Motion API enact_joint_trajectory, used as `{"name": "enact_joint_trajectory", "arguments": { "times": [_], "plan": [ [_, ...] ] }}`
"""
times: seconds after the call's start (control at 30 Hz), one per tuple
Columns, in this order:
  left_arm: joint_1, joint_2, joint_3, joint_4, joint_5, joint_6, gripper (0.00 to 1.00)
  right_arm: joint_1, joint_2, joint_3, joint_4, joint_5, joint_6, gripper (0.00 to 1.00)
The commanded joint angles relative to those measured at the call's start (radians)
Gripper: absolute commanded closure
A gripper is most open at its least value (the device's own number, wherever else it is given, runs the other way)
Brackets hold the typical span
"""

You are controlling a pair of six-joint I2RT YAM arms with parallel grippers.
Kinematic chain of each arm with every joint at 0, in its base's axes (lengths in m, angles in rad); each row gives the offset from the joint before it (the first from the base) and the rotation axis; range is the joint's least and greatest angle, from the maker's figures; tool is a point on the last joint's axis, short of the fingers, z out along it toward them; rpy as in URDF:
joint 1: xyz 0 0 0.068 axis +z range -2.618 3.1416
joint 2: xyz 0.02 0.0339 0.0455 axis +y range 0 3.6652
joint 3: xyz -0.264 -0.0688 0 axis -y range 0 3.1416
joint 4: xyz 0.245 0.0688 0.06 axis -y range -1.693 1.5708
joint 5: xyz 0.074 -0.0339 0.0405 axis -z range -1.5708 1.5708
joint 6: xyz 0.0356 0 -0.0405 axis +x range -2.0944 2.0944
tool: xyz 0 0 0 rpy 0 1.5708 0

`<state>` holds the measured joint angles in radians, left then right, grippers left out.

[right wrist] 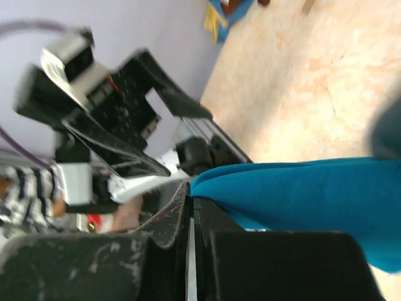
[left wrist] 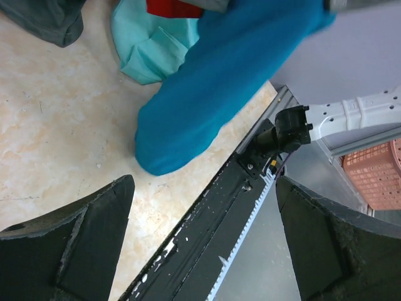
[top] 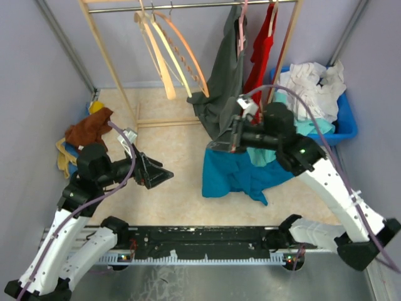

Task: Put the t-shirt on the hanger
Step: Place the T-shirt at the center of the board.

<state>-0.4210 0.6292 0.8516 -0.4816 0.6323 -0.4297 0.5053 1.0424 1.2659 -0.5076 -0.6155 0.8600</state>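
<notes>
A: Where your right fingers [right wrist: 168,221] meet, what's listed?
B: Pressed together on a t-shirt [top: 232,172] edge; the rest hangs above the tabletop [top: 169,144], likely raised for spreading.
A: Your left fingers [left wrist: 81,244]?
B: Spread, empty, aimed at the cloth.
A: Hanger [top: 194,55]?
B: Orange, hooked on the rail [top: 200,6], well apart from the t-shirt; not yet fetched.

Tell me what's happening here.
The right gripper, jaws shut, holds one edge of the teal t-shirt lifted, while the rest of the cloth hangs above the table. The left gripper hangs nearby with jaws wide open and empty, pointed toward the shirt. The orange hanger hangs on the rail at the back, with nothing on it yet.
</notes>
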Motion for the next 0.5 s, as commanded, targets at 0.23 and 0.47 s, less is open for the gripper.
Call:
{"name": "enact_joint_trajectory", "arguments": {
  "times": [0.23,0.47],
  "plan": [
    [-0.002,-0.053,-0.038,-0.004,0.006,0.004,0.0,0.538,0.212,0.207,-0.053,0.485,-0.155,1.0],
    [-0.002,-0.059,-0.065,-0.009,-0.025,0.006,0.0,0.539,0.141,0.259,-0.262,0.688,-0.213,0.34]
  ]
}}
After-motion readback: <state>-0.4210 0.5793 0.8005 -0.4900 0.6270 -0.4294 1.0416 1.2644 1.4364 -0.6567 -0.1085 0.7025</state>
